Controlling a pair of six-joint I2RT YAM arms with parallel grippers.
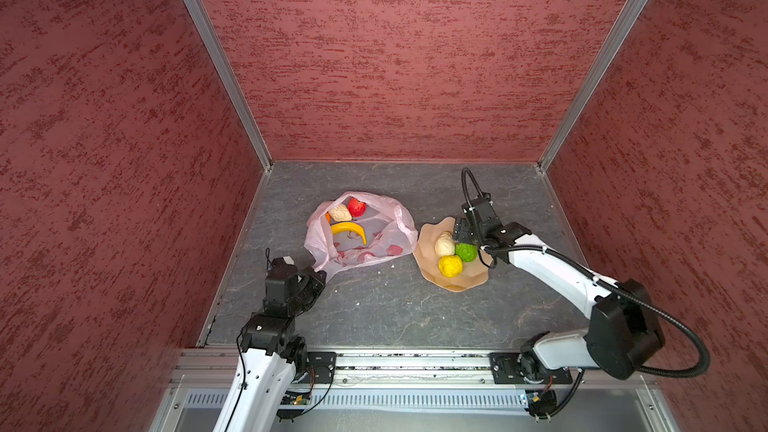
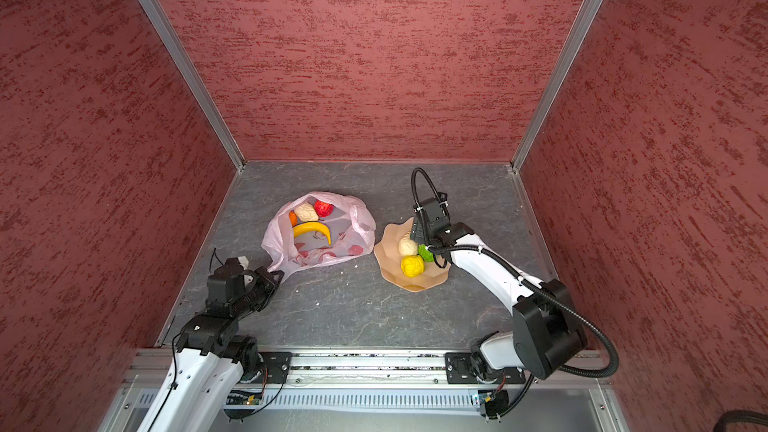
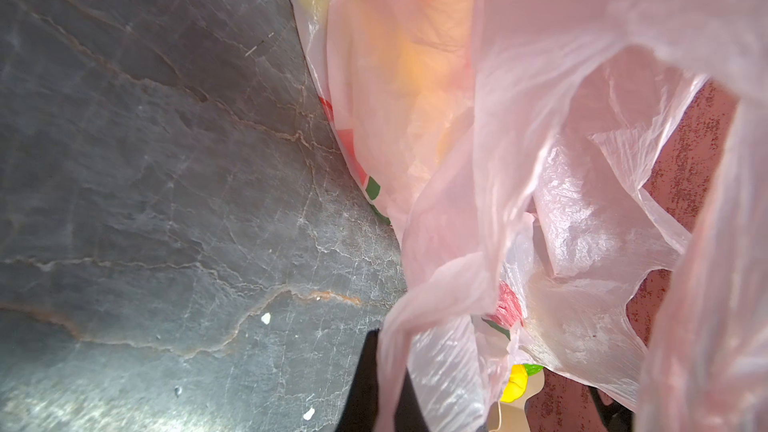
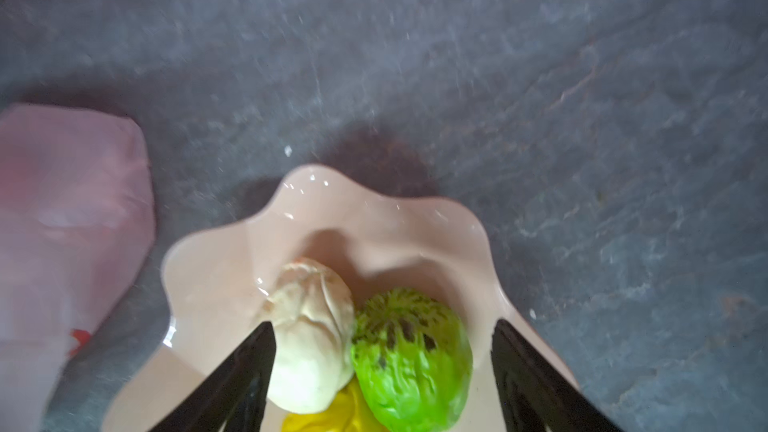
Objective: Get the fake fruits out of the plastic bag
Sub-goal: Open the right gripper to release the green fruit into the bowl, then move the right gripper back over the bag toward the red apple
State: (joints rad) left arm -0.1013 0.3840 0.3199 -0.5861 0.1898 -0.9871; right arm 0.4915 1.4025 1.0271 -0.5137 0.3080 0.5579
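Left gripper (image 1: 319,275): clenched on the near corner of the plastic bag (image 1: 376,254); a strip of film runs from the shut jaws up to the bag's mouth.
Plastic bag: lies on the grey table (image 1: 395,309), left of the plate (image 1: 457,283) and just beside it, with its mouth gaping upward in both top views.
In the bag: 4 fruits. The banana (image 1: 348,229) is nearest the front. The bagged cream fruit (image 1: 340,213) and red fruit (image 1: 356,206) touch at the back. The orange fruit (image 1: 328,218) is mostly hidden behind the cream one.
Plate: tan and wavy-edged, holding 3 fruits that touch one another: plated cream fruit (image 1: 444,245), green fruit (image 1: 466,252), bumpy yellow fruit (image 1: 450,265).
Right gripper (image 4: 382,326): hovers over the plate with its fingers (image 4: 249,371) spread wide, grasping nothing. The plated cream fruit and green fruit sit between them. 1 finger is right beside the cream one, contact unclear; the other is clear of the green.
Left wrist view: pink film fills about the right half of the frame, and the grip point itself is hidden.
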